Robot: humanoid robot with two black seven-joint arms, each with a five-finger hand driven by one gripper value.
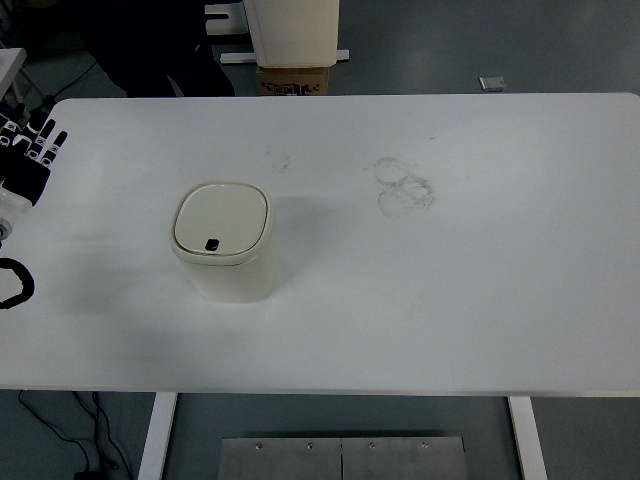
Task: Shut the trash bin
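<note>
Although the task asks for the trash bin point(223, 243) to be closed, its lid point(221, 219) appears to lie flat and flush on the cream body, so the closing step looks done or nearly so. The bin stands upright on the white table point(450, 290), in the table's left half, with the lid's small dark latch button point(212, 244) on the side nearest the table's front edge. The left hand point(25, 160) shows at the far left, well apart from the bin and a little beyond it toward the table's back edge; its fingers are spread wide and straight and hold nothing. The right hand is out of view. Faint ring stains point(404, 186) mark the table to the right of the bin. If the lid is not fully latched, 1 light downward press near the button is all the next move needs; otherwise the hand can stay clear of the bin.
</note>
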